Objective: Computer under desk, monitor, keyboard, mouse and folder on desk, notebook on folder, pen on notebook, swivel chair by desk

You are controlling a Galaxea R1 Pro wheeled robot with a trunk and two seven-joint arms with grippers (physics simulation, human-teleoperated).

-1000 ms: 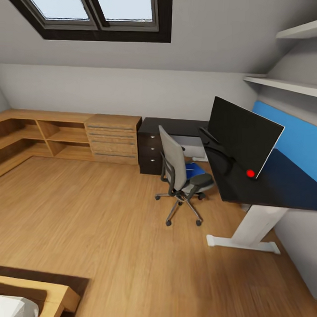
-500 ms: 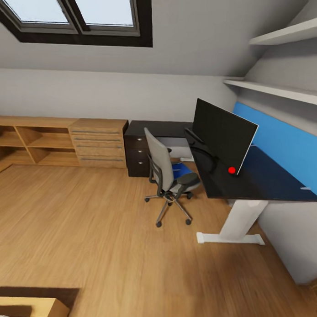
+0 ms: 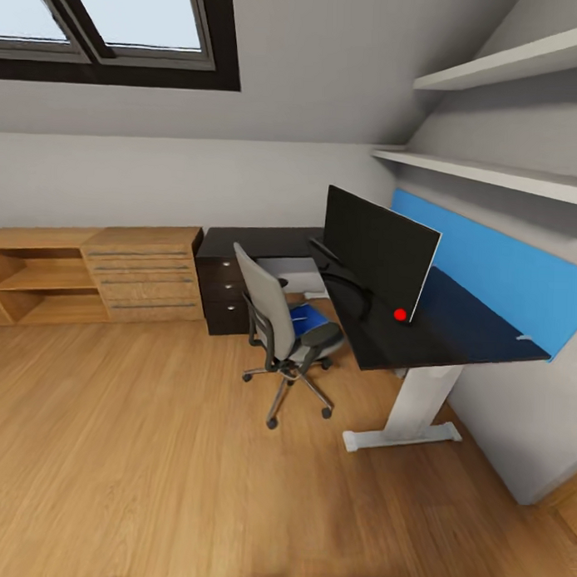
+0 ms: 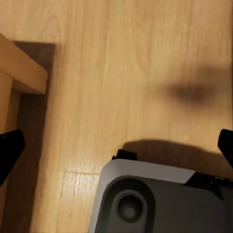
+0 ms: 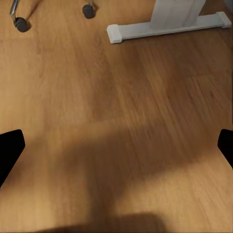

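Beyond the right gripper (image 5: 116,145), apart, stands the desk (image 5: 167,19) foot

1. The monitor (image 3: 377,250) stood on the desk (image 3: 453,327), near its front edge.
2. The swivel chair (image 3: 275,321) stood on the floor just left of the desk, with the folder (image 3: 308,320) lying on its seat.
3. A dark drawer cabinet (image 3: 222,294) sat under the desk's far wing.
4. An oak drawer unit (image 3: 143,273) stood left of the desk.
5. Two wall shelves (image 3: 494,121) hung above the desk.
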